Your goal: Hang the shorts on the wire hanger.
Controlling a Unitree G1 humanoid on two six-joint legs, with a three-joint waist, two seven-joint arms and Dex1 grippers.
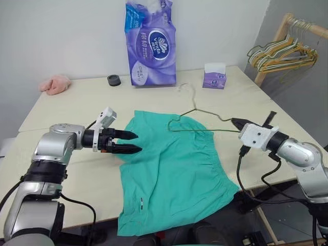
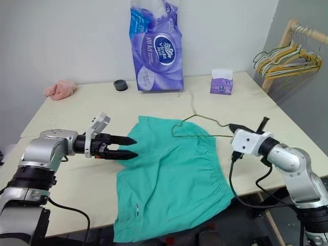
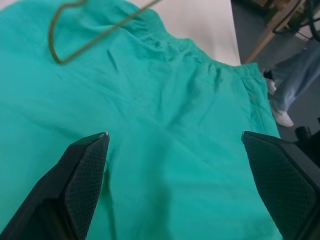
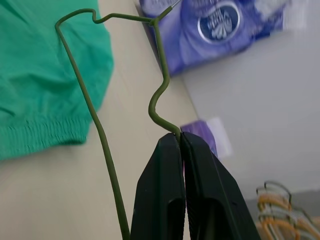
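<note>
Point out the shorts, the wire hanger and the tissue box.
shorts (image 1: 177, 169), left eye view, middle of the fabric
wire hanger (image 4: 95, 117), right wrist view, long straight side
tissue box (image 1: 214, 79), left eye view, front face

A pale beige table (image 1: 77, 113) is set against a plain white wall (image 1: 61, 36). To the right, a wooden rack (image 1: 277, 38) is hung with bunched yellow and green hangers (image 1: 279, 54). Grey floor (image 1: 292, 215) is seen below.

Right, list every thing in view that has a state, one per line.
shorts: spread flat on the table, unhung, lower edge over the near side.
wire hanger: pinched at one corner, other end over the waistband.
left gripper: open, at the shorts' edge.
right gripper: shut on the wire hanger.
tissue box: tissue sticking up.
</note>
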